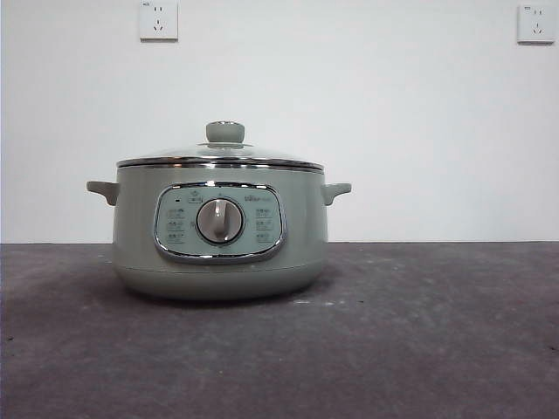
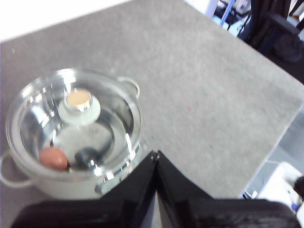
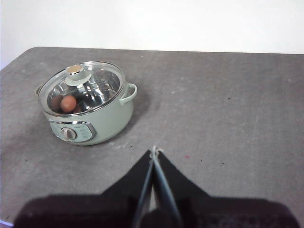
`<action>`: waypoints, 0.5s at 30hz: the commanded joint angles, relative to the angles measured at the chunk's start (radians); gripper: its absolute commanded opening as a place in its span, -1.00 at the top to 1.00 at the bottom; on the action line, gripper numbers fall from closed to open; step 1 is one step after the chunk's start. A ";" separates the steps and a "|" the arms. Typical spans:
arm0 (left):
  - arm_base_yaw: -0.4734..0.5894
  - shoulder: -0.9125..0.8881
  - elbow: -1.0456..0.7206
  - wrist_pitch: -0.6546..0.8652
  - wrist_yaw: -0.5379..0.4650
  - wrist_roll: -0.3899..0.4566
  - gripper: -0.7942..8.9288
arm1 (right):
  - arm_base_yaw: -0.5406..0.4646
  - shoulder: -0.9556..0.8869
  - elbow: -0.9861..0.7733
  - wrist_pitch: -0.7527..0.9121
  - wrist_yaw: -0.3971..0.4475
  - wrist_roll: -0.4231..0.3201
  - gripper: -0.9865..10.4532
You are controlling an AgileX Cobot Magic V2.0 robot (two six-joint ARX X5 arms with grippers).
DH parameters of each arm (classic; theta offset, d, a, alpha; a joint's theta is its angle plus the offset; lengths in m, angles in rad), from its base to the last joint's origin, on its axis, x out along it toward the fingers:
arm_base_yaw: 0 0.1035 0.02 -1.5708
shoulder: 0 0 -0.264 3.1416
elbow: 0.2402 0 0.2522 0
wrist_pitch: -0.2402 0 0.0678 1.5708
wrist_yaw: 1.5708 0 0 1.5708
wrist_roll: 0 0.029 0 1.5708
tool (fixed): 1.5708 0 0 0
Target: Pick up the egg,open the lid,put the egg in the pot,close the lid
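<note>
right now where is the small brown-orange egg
The small brown-orange egg lies inside the pale sage-green electric pot, visible through the closed clear glass lid in both wrist views, near the pot's wall; the front view hides it.

Plain white wall (image 1: pixel 367 105) behind the table, two white power sockets mounted high on it — one left of centre (image 1: pixel 158 19), one at the far right (image 1: pixel 535 23). Table top (image 1: pixel 419 332) is covered in dark grey, slightly mottled felt-like material. Even, diffuse lighting. Past the table's edge, dark equipment (image 2: pixel 278 33) is seen — blurred, not identifiable.
</note>
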 commanded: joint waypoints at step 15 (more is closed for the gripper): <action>0.301 -0.285 -0.397 0.500 0.041 0.127 0.84 | 0.001 -0.002 -0.007 -0.027 0.003 0.011 0.83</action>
